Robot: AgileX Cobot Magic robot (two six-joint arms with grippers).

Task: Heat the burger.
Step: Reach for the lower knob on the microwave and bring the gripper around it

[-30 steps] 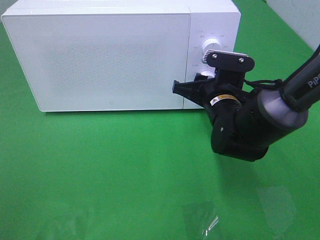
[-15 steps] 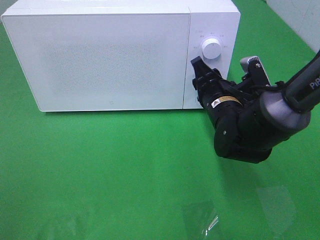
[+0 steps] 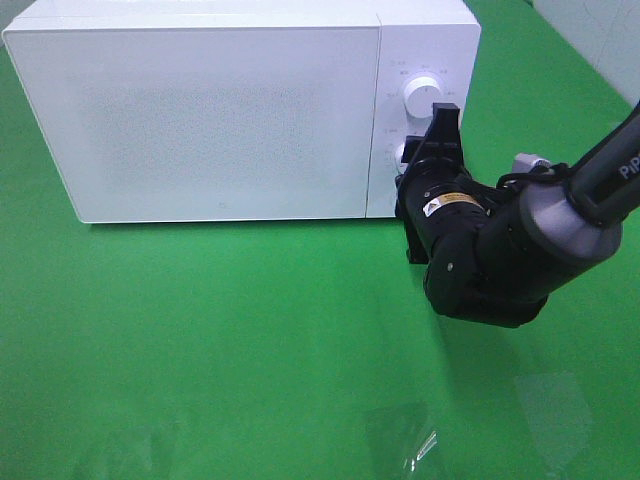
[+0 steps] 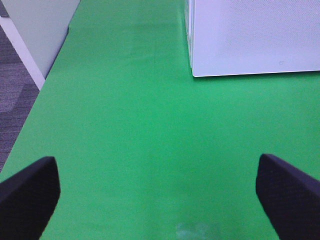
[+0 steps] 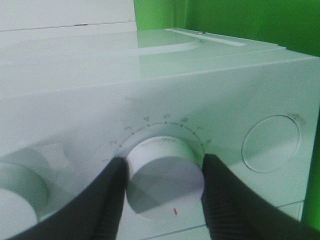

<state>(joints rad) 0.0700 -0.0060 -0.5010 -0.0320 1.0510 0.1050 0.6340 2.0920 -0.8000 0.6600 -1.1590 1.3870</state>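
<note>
Since the earlier frame the right gripper (image 3: 414,165) is rolling about its wrist. Its jaws were lying level beside the panel and are now standing upright over the lower knob (image 3: 404,153).

Exterior high view: the microwave (image 3: 430,40) is sitting on the green counter (image 3: 200,330) with its door (image 3: 220,130) shut. The burger is not showing in any view and is judged to be lying behind that door. The right gripper is pressing in at the panel, just below the upper knob (image 3: 418,97). The left gripper is not appearing here.

Left wrist view: the left gripper (image 4: 160,200) is hanging wide open and empty over bare counter, near the microwave's front corner.

Right wrist view: the fingers (image 5: 107,200) are standing about half closed on the lower knob, one on each side, touching its rim. The knob's red mark is sitting away from the numbered scale.

Step in hand, as judged: setting the timer.
- Keep the wrist axis running through the knob's centre while turning.
- Hold the grip steady so the fingers are not slipping.
- Check the mark against the scale.

Room for moving: the upper knob is lying just beside one finger, and a round button (image 5: 270,144) is lying near the other. The open counter in front is leaving room for backing straight out.
</note>
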